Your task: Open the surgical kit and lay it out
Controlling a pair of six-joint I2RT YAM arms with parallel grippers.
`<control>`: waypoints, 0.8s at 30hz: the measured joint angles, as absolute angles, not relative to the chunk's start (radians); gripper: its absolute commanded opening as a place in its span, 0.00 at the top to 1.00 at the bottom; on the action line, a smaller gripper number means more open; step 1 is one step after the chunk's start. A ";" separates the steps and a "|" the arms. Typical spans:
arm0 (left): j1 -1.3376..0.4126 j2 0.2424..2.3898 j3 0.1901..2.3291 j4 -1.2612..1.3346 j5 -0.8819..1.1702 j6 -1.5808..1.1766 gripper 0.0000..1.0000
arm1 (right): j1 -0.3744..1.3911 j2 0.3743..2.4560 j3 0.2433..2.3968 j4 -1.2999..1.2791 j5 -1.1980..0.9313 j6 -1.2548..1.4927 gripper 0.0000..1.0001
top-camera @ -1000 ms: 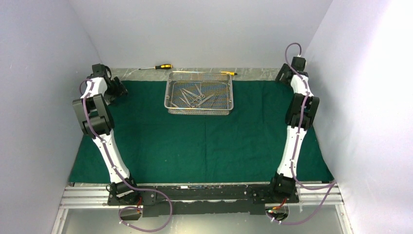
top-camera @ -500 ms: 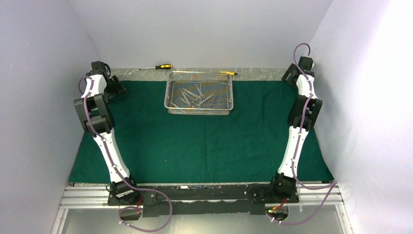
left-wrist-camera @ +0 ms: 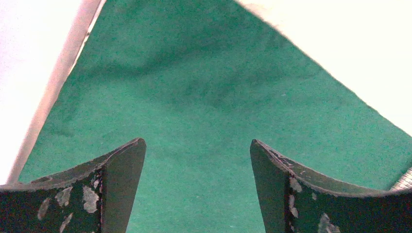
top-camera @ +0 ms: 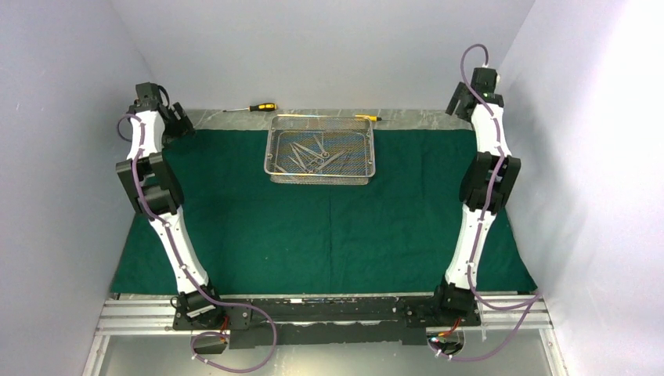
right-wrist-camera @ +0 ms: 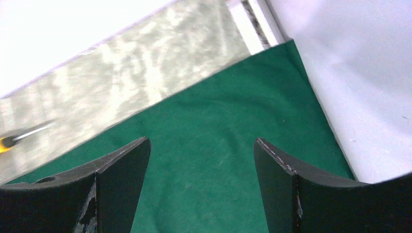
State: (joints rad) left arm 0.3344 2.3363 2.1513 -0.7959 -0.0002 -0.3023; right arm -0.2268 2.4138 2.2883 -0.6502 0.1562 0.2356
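Both open and empty — left gripper (left-wrist-camera: 198, 145), right gripper (right-wrist-camera: 201, 143) above spread cloth (top-camera: 329, 227) corners; next probably lift instruments (top-camera: 317, 154) from tray (top-camera: 270, 160).

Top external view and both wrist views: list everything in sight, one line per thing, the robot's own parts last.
table: one, mottled grey, bare strip along the far edge.
green cloth: one, dark green, spread flat over the table.
wire-mesh tray: one, silver, on the cloth, far centre.
steel instruments: several, exact count unclear, silver, piled in the tray.
screwdriver: one, yellow and black, far edge, left of the tray.
slim yellow-handled tool: one, behind the tray.
arms: two, white and black, one each side.
left end effector: black, open, over the cloth's far left corner.
right end effector: black, open, over the far right corner.
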 measured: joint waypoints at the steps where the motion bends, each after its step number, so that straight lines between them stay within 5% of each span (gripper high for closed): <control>1: 0.335 2.335 2.159 -0.782 0.019 -0.296 0.15 | -0.216 2.367 2.267 -0.652 0.144 0.239 0.18; 8: 0.332 2.336 2.172 -0.709 0.206 -0.288 0.18 | -0.170 2.210 2.217 -0.666 0.074 0.275 0.23; 24: 0.300 2.495 2.165 -0.557 0.386 -0.361 0.21 | -0.184 2.281 2.072 -0.710 -0.191 0.352 0.31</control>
